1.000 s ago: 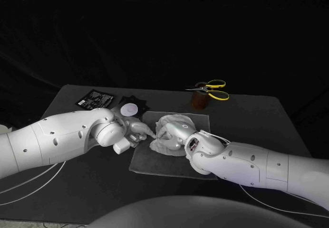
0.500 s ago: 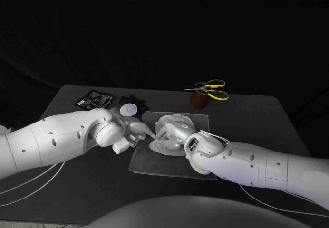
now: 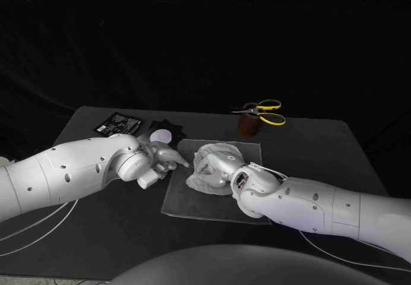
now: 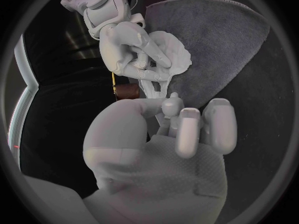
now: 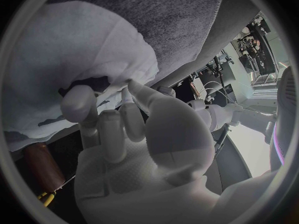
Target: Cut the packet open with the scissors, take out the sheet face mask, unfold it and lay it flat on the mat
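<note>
1. Mat [image 3: 205,205]: a grey cloth lying flat on the black desk [image 3: 325,148], in front of the robot and between its two arms.
2. Sheet face mask [image 3: 221,147]: out of its pouch and resting on the mat as a white crumpled bundle, not spread flat.
3. Right hand [image 3: 216,167]: it sits on top of the bundle with its fingers [image 5: 102,127] curled into the folds, clamped on the mask. The right wrist view shows a fingertip pressed against the white edge.
4. Left hand [image 3: 167,160]: it is positioned at the mat's left edge, just beside the bundle. In the left wrist view, a thin strip of mask hangs from the right hand; the left hand's fingertips [image 4: 169,104] are empty and apart from it. The left hand's fingers lie close together.
5. Scissors [image 3: 267,113]: yellow-handled, resting on a brown holder [image 3: 250,126] at the far side of the desk, well apart from both hands.
6. Packet [image 3: 118,123]: black with pale print, lying flat near the far left corner of the desk.
7. Other items: a small black item [image 3: 164,126] lies just beside the packet, with a white round object [image 3: 161,137] against it (what either item is cannot be told).
</note>
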